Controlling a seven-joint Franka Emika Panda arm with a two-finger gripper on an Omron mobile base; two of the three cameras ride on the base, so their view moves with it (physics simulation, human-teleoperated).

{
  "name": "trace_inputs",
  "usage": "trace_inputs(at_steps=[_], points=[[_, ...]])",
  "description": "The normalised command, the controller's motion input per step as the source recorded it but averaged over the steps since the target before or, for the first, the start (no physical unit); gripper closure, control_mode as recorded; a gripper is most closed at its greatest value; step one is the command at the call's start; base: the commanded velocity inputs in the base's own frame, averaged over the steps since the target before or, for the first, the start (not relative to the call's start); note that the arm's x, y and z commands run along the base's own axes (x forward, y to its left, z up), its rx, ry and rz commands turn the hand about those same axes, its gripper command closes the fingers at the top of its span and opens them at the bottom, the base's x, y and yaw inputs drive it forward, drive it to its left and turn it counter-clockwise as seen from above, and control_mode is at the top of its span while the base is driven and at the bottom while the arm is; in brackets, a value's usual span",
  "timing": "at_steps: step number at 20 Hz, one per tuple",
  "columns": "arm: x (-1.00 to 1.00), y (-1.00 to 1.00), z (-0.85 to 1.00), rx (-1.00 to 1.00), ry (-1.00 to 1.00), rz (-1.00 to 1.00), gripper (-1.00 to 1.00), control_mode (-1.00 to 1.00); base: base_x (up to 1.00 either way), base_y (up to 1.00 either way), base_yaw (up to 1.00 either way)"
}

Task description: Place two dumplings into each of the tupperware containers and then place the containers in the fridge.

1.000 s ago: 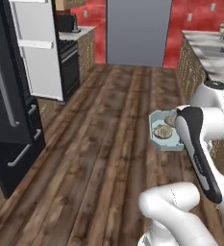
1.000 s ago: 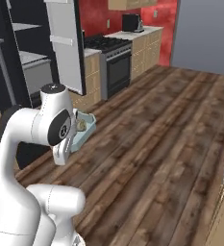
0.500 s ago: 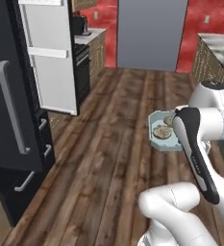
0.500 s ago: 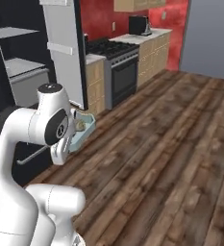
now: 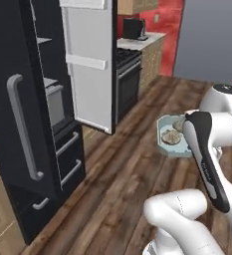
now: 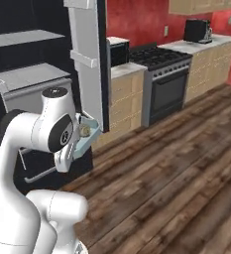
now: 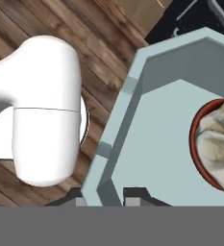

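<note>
**The tally: one tray, two dumplings, one fridge**

One shallow translucent light-blue tray [image 5: 163, 135] up in the air, and in it I count two small lumpy tan dumplings: one nearer the tray's middle [image 5: 171, 137], one at its far side [image 5: 179, 122]. One tall dark charcoal fridge [image 5: 18, 74] with one light grey open door [image 5: 90, 64], and on its dark front one long grey bar handle [image 5: 22, 129] plus three shorter grey drawer handles below. One black stove with oven [image 6: 161, 84]. One dark coffee machine on the far counter. Inside the fridge, two light grey shelves [image 6: 30, 74] in sight.
</note>
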Motion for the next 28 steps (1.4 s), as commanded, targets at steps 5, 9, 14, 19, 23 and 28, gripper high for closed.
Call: trace_inputs(at_steps=[5,9,14,19,23,28], points=[[0.00,0.00,0.00,0.00,0.00,0.00,1.00,1.00,1.00,-0.10,0.61],[0.00,0.00,0.00,0.00,0.00,0.00,1.00,1.00,1.00,-0.13,0.63],[0.00,0.00,0.00,0.00,0.00,0.00,1.00,1.00,1.00,-0.20,0.63],[0.00,0.00,0.00,0.00,0.00,0.00,1.00,1.00,0.69,-0.48,0.54],[0.00,0.00,0.00,0.00,0.00,0.00,1.00,1.00,0.15,-0.55,0.43],[0.00,0.00,0.00,0.00,0.00,0.00,1.00,1.00,0.13,-0.03,0.23]])
